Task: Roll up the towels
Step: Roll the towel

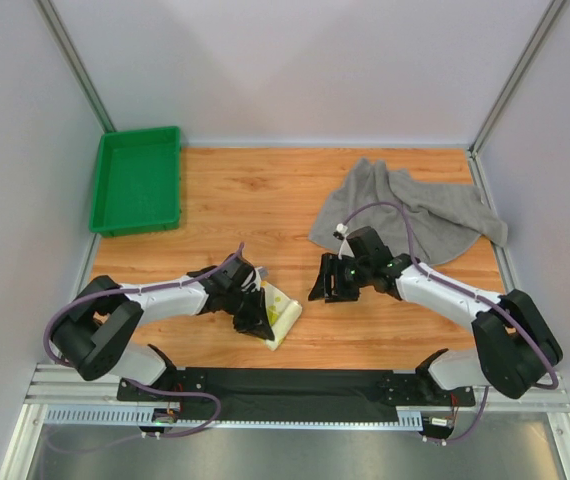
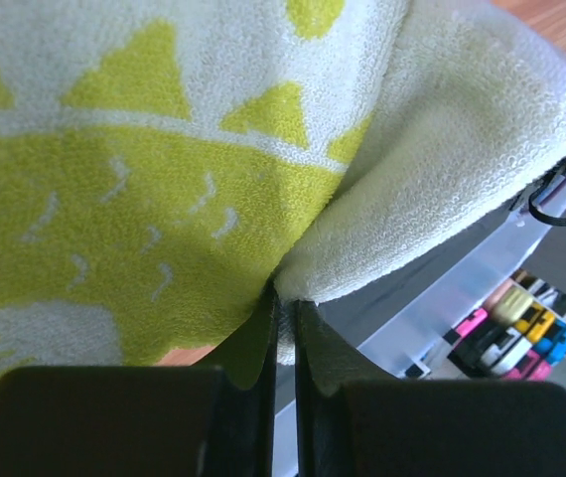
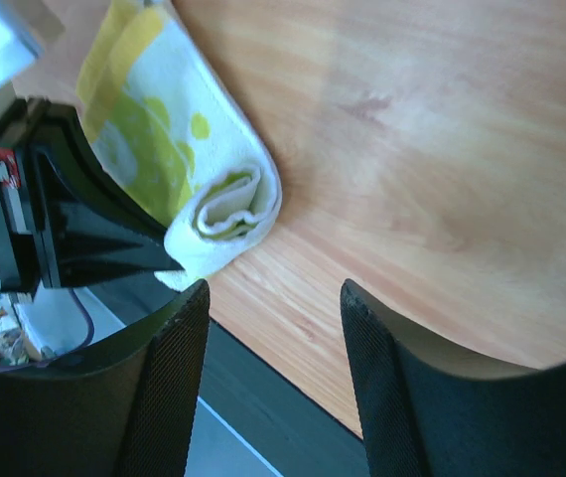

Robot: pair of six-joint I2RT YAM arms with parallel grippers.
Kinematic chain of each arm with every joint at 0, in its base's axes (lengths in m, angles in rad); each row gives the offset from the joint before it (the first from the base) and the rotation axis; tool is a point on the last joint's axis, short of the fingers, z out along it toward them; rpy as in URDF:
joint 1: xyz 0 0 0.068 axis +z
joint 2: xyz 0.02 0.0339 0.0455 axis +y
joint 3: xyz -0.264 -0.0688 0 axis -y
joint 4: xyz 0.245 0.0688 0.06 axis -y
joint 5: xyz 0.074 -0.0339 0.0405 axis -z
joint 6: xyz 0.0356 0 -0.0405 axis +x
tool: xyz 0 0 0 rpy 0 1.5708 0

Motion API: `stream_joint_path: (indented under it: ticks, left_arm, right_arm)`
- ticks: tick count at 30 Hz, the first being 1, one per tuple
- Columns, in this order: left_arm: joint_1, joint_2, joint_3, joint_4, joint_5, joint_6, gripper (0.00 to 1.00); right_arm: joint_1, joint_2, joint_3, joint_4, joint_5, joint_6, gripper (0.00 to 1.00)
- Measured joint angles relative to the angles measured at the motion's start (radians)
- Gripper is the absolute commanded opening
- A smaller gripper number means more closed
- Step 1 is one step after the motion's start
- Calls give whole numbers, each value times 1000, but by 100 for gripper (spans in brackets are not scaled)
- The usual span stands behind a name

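Note:
The small white-yellow towel (image 1: 285, 313) with green-yellow print lies rolled near the table's front edge; its coiled end (image 3: 225, 207) shows in the right wrist view. My left gripper (image 1: 256, 312) is shut on an edge of this towel (image 2: 164, 189), with the cloth pinched between the jaws of the left gripper (image 2: 285, 303). My right gripper (image 1: 329, 281) stands open to the right of the roll, apart from it, and the right gripper (image 3: 275, 290) has only bare wood between its fingers. The grey towel (image 1: 415, 212) lies crumpled at the back right.
A green tray (image 1: 137, 181) sits at the back left corner. The wooden table (image 1: 245, 200) ends at a black front rail (image 1: 295, 383) just beyond the rolled towel. Walls close in on three sides.

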Motion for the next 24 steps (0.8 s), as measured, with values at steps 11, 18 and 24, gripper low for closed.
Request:
stream_joint_path:
  ticks: [11,18,24]
  left_arm:
    - [61,68,23,-23,92,23,0]
    - [78,108,49,-51,124,46,1]
    - [84,124,60,-61,137,55,1]
  right_arm:
    - [134,89,-106,233,-49,47,57]
    - [167,183,-106,358,-61,64,57]
    - [169,239,-100,430,-91,78,56]
